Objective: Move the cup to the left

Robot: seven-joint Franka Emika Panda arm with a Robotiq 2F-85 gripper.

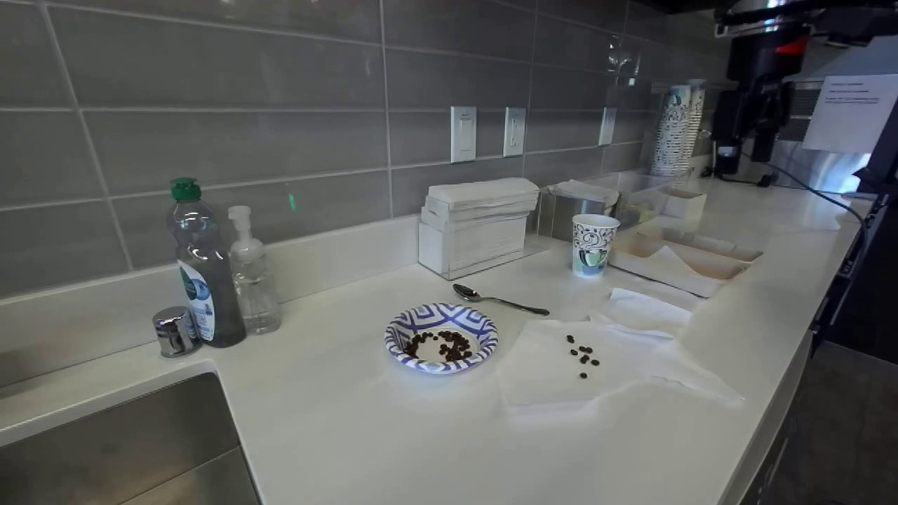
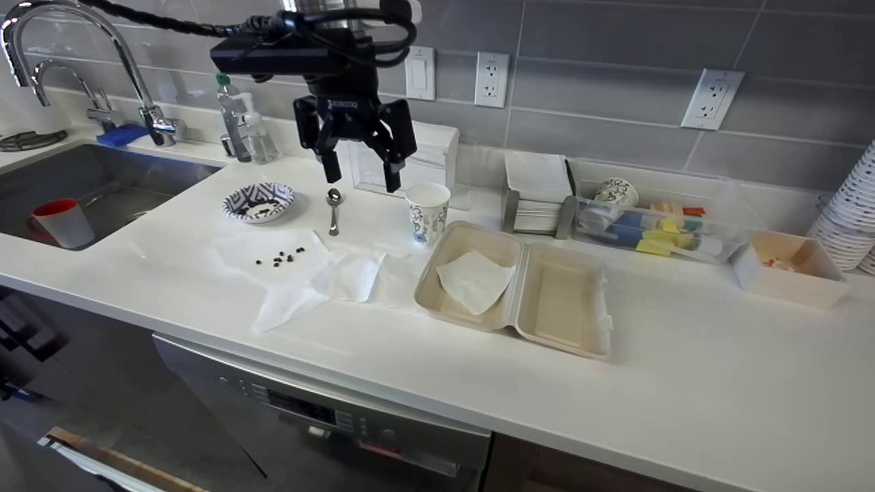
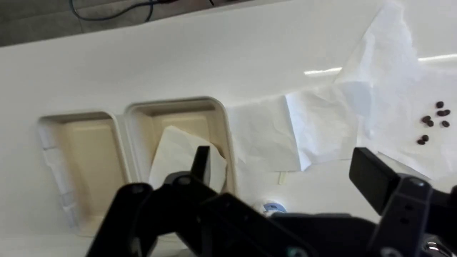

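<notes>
White paper cup [image 2: 429,219], patterned side, stands upright on the counter [image 2: 656,383], just beside the open takeout box [image 2: 564,301]; spoon [image 1: 468,293] nearby. Black gripper [image 2: 361,173], jaws spread apart, unladen, raised above the counter. Blue-and-white bowl [image 1: 439,315], dark beans [image 1: 456,347] within. White paper sheets [image 1: 540,379], bearing loose beans [image 3: 441,113]. Green-capped bottle [image 1: 208,277], beside a pump dispenser [image 1: 255,284]
</notes>
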